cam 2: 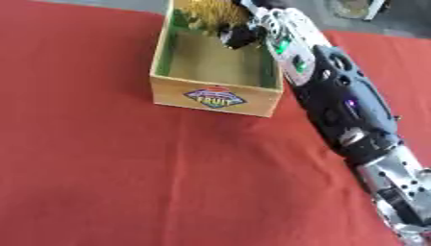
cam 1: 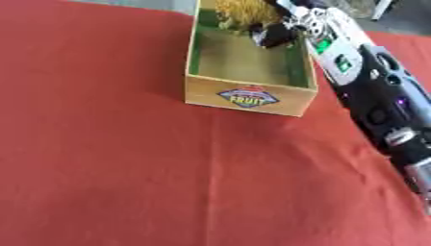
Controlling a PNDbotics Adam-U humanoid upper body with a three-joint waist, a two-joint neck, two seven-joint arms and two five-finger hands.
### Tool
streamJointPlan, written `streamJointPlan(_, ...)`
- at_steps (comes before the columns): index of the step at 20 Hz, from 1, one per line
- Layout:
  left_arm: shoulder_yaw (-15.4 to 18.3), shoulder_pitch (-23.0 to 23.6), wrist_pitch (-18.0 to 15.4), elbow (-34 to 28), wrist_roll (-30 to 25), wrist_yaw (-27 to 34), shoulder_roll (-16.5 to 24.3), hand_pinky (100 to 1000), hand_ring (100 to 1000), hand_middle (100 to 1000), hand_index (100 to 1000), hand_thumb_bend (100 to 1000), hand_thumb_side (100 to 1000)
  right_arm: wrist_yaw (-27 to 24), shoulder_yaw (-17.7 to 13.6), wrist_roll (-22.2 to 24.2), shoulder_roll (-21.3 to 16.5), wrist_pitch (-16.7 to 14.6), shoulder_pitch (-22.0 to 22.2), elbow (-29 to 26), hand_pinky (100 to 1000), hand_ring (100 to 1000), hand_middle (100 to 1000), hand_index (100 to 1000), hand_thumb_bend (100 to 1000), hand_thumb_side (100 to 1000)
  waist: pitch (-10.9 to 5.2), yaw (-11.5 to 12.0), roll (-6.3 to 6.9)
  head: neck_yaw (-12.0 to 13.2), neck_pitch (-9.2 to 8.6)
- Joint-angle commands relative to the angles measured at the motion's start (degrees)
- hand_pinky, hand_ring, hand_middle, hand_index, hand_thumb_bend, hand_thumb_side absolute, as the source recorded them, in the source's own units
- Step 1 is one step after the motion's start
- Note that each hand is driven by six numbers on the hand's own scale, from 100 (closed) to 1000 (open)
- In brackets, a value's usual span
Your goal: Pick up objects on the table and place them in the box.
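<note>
A yellow cardboard box (cam 1: 250,98) with a green inside and a fruit label stands at the top middle of the red table. My right arm stretches from the lower right up over the box's far right corner. My right hand (cam 1: 276,32) hangs inside the box's far end, fingers curled against a shaggy yellow-brown object (cam 1: 244,12) at the back of the box. How much of that object the fingers enclose is hidden. My left hand shows in neither view.
A red cloth (cam 1: 109,158) covers the table around the box. Grey floor and a white leg of some furniture (cam 2: 376,9) show past the table's far edge.
</note>
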Motion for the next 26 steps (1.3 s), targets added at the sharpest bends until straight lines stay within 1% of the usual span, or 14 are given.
streamJointPlan(1,-0.1,-0.9,-0.2,-1.0,-0.3,0.3,1.0,508,472,588,681,100,642,0.4,-0.7,-0.8,-0.4,-0.7,-1.1,0.7,813,630,379,403,100,198,-0.90,0.3,0.53,-0.8,-1.12)
streamJointPlan(2,-0.2,-1.0,-0.2,-1.0,-0.4,0.4,0.9,508,472,588,681,100,642,0.4,-0.7,-0.7,0.1,-1.2,-0.9,1.4,813,630,379,403,100,198,-0.76,0.6,0.63,-1.1,-1.30)
streamJointPlan(3,-0.3,-1.1,-0.2,-1.0,-0.4,0.4,0.9,508,472,588,681,100,644,0.5,-0.6,-0.4,0.6,-1.8,-0.7,2.2,832,679,421,496,100,176,-0.68,0.8,0.71,-1.3,-1.43)
streamJointPlan(4,-0.3,-1.2,-0.2,-1.0,-0.5,0.5,0.8,508,472,588,681,100,642,0.7,-0.6,0.2,0.9,-2.4,-0.7,3.0,832,679,421,496,100,198,-0.64,0.9,0.77,-1.4,-1.50)
streamJointPlan(7,-0.4,-1.2,-0.1,-1.0,-0.6,0.5,0.8,509,472,588,681,100,642,2.2,-0.7,2.3,1.5,-3.8,-0.9,4.3,856,743,524,649,100,200,-0.59,1.0,0.85,-1.5,-1.47)
streamJointPlan(8,-0.4,-1.2,-0.1,-1.0,-0.7,0.5,0.7,509,472,588,681,100,642,2.8,-0.8,2.8,1.6,-4.1,-1.0,4.5,856,743,524,649,100,200,-0.59,1.0,0.85,-1.5,-1.45)
streamJointPlan(11,-0.4,-1.2,0.0,-1.0,-0.7,0.6,0.7,508,472,589,681,100,640,4.9,-1.0,4.6,1.8,-4.0,-1.1,5.2,895,802,687,794,100,211,-0.63,0.9,0.76,-1.4,-1.40)
streamJointPlan(12,-0.4,-1.2,0.0,-1.0,-0.7,0.6,0.6,508,471,588,681,100,640,5.7,-1.0,5.3,1.9,-3.9,-1.2,5.5,904,814,711,820,100,213,-0.64,0.9,0.74,-1.3,-1.40)
streamJointPlan(14,-0.4,-1.2,0.1,-1.0,-0.7,0.6,0.6,509,471,588,681,100,639,7.2,-1.4,6.8,2.0,-3.4,-1.2,5.9,923,844,760,868,100,378,-0.68,0.9,0.72,-1.2,-1.27)
streamJointPlan(16,-0.3,-1.1,0.0,-1.0,-0.6,0.6,0.6,509,471,588,681,100,639,8.1,-1.8,7.8,2.1,-3.2,-1.2,5.8,928,854,779,892,100,483,-0.73,0.9,0.74,-1.1,-1.18)
streamJointPlan(17,-0.3,-1.1,0.1,-1.0,-0.6,0.6,0.6,509,471,589,681,100,639,8.4,-1.9,8.1,2.0,-3.2,-1.3,5.5,937,870,812,934,100,684,-0.77,0.8,0.74,-1.1,-1.11)
streamJointPlan(19,-0.3,-1.1,0.1,-1.0,-0.7,0.6,0.6,509,471,589,681,100,639,8.7,-2.2,8.2,1.8,-3.5,-1.6,5.0,942,881,835,969,131,784,-0.83,0.8,0.69,-1.1,-1.05)
streamJointPlan(22,-0.4,-1.1,0.2,-1.0,-0.8,0.7,0.6,509,471,589,681,100,640,9.5,-2.6,7.8,1.4,-3.8,-2.3,4.7,948,895,855,988,278,842,-0.87,0.7,0.54,-1.0,-1.22)
streamJointPlan(26,-0.5,-1.0,0.2,-1.0,-0.9,0.6,0.8,509,471,589,680,100,638,10.9,-2.9,8.9,0.6,-5.1,-3.4,5.0,949,901,861,992,318,789,-0.90,0.8,0.29,-1.2,-1.37)
